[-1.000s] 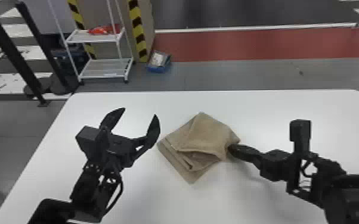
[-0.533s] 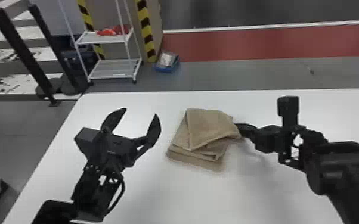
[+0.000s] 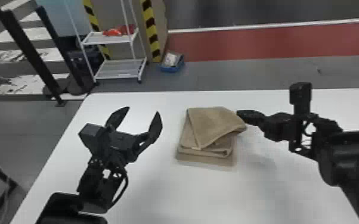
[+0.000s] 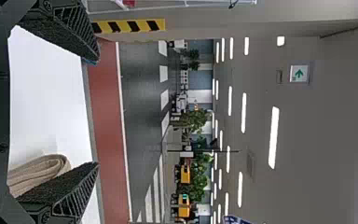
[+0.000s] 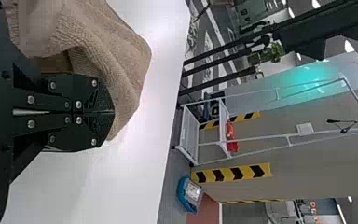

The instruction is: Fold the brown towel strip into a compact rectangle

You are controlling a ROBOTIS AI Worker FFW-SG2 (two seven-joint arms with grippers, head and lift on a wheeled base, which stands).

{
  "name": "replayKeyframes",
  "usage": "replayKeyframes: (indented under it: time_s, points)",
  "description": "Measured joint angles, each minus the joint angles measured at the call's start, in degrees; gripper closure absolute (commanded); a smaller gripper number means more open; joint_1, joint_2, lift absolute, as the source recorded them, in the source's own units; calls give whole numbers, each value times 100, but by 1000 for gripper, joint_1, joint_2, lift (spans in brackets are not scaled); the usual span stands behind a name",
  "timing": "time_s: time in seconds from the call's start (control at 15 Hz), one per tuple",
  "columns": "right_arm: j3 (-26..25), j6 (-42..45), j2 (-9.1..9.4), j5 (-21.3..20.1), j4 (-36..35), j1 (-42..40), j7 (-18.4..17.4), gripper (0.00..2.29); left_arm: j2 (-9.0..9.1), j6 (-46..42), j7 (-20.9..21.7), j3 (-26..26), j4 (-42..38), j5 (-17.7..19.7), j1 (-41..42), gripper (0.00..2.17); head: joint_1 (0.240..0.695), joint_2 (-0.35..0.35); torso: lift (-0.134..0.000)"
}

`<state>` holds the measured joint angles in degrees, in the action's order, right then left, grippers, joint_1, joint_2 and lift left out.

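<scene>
Brown cloth lies folded on the white table [image 3: 187, 199], between the two grippers, and what counts now is how close the towel [image 3: 211, 126] is to the right gripper [image 3: 238, 113]: it lies just to the robot's left of those fingertips, at their very tip, though I can't tell whether they touch it. The right fingers are pressed together, with no cloth visible between them. The left gripper [image 3: 143, 110] stands with its fingers wide apart, farther off on the towel's other side, so the right arm seems better placed for the next tidy. The stack is nearly as wide as it is deep (no obvious long axis to work along), its layers spread unevenly towards the robot. The top flap sits askew, one corner jutting out on the robot's right. Squaring that flap probably comes next; a careless push could skew the layers underneath.
</scene>
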<state>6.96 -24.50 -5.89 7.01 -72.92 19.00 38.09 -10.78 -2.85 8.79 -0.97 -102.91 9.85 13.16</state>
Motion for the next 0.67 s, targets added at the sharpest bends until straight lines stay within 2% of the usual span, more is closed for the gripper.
replayKeyframes:
  time_s: [0.13,0.2,0.27,0.4,0.47,0.53,0.67]
  points:
    - [-259,-530,-337,-2,-909,-295,493,468,-32,-5,-5,0,130,116,-148,93,695,136,-123]
    - [-424,-753,-459,-54,-1386,-405,694,279,-33,-13,-8,2,200,183,-231,90,695,125,-123]
    - [-512,-915,-558,-234,-1873,-517,752,181,-19,-23,-9,14,274,222,-310,90,695,115,-123]
    - [-477,-1076,-621,-803,-2584,-652,812,178,12,-33,-19,61,412,254,-456,90,681,97,-123]
    - [-400,-1161,-618,-1089,-2884,-636,1078,178,28,-34,-31,94,504,282,-534,90,675,102,-123]
    - [-276,-1223,-604,-1302,-3129,-555,1230,178,38,-35,-51,121,612,311,-611,90,668,110,-123]
    - [207,-1279,-584,-1885,-3383,-308,1242,174,47,-35,-86,142,862,338,-775,90,646,143,-123]
